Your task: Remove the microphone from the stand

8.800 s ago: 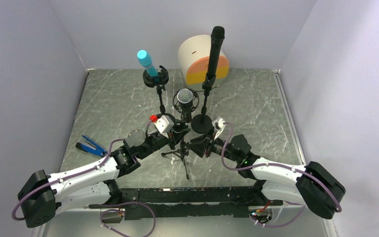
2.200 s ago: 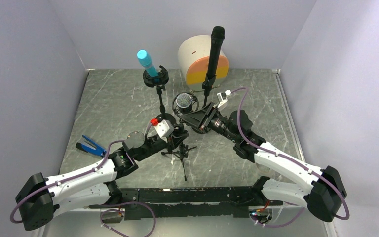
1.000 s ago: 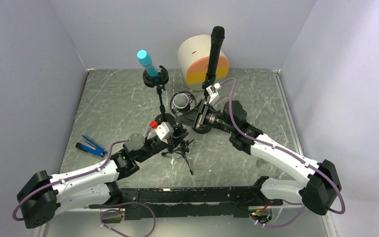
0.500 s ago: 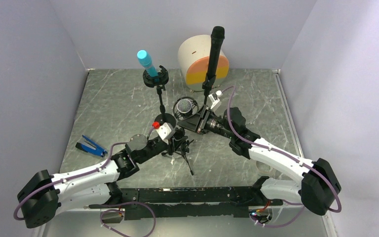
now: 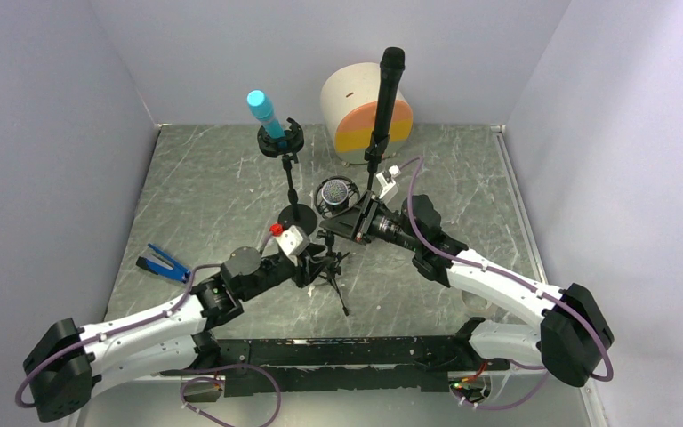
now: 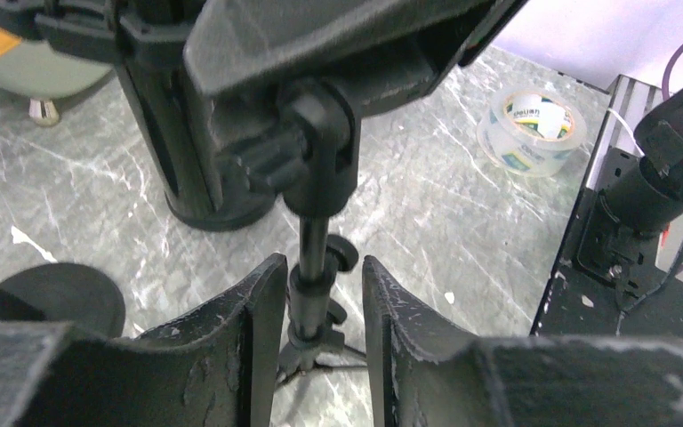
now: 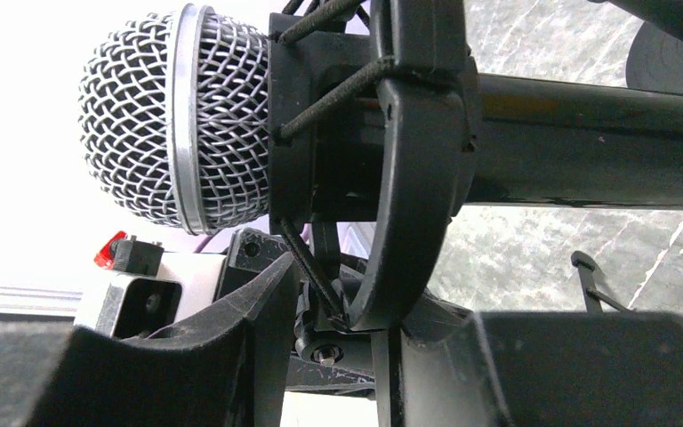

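In the top view, the grey marbled counter (image 5: 204, 187) fills the middle of the frame, and the small tripod stand (image 5: 340, 294) is found near its centre. The microphone (image 5: 335, 190) is seated in the stand's shock mount (image 7: 418, 169), with its mesh head at the upper left of the right wrist view. The task is therefore judged to be at the grasping step, and the extraction is wholly outstanding. The left hand (image 6: 323, 267) is set narrow astride the stand's stem. Counter is visible beside the stem, so no clamping is shown. The right hand (image 7: 342, 356) is likewise narrow, and the mount's lower rim is received between its fingers (image 7: 231, 356). Whether pressure is applied cannot be told. A clear tape roll (image 6: 534, 127), at the upper right of the left wrist view, carries print too small to be read. No other lettering is seen.
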You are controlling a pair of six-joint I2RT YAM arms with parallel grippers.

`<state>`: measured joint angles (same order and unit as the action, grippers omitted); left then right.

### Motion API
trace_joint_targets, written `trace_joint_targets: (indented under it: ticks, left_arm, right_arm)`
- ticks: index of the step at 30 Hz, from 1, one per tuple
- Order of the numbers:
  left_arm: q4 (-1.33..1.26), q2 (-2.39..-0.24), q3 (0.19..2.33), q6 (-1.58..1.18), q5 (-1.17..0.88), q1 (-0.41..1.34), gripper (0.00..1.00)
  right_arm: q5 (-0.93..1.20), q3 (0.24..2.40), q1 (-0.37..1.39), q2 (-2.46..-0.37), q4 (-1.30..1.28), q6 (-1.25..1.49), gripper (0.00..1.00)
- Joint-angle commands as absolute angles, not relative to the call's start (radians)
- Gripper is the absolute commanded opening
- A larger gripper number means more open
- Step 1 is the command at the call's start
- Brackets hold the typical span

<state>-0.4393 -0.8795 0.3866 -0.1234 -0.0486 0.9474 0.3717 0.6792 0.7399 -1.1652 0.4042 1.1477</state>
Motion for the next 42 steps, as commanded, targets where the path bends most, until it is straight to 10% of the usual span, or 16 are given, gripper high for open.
trace_joint_targets:
  ticks: [1,16,42]
  left_arm:
    - [-0.354,-0.792,0.351,-0.174,-0.061,0.945,0.43]
    - [-0.116,-0.603,0.334,-0.197,-0.027,0.945,0.58]
    - [-0.327,-0.764,0.313,-0.199,-0.083,0.946,0.66]
  right_arm:
    - [0.374,0.681,0.739,-1.168,0.45,1.148,0.4]
    - [0.325,0.785,0.74,-1.186,0.098,0.995,0.73]
    - [0.059,0.84,0.744,-0.858,-0.201,0.625,0.78]
